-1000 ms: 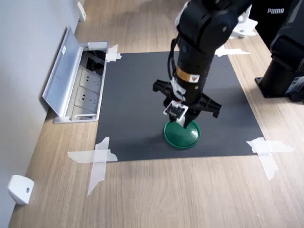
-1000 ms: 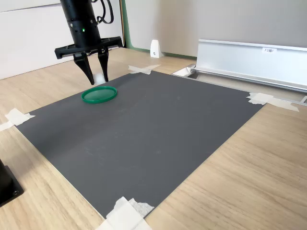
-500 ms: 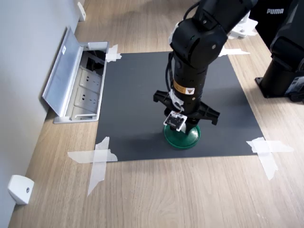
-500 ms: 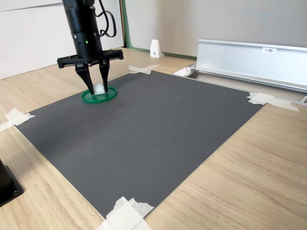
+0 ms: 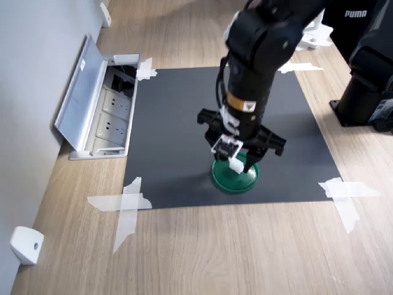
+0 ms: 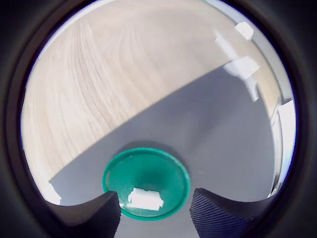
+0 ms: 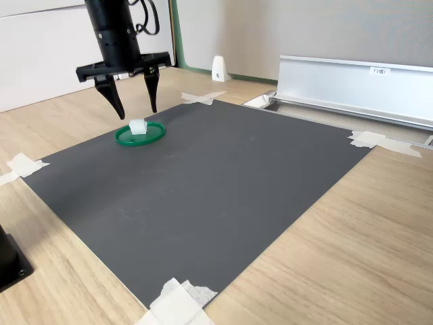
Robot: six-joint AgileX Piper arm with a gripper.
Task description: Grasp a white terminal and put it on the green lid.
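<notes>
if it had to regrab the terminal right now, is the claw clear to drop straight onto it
Probably yes. The claw hangs open directly above the terminal, which sits alone on the lid. Nothing lies between them, and the mat around is bare.

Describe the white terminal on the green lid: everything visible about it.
The white terminal is a tiny, blocky white piece that looks like plastic; its surface detail is too small to make out. It rests on the green lid, inside the raised rim and off centre, as the wrist view shows. Nothing else touches it: the pincer hangs open above it, its fingers apart and clear of the block.
</notes>
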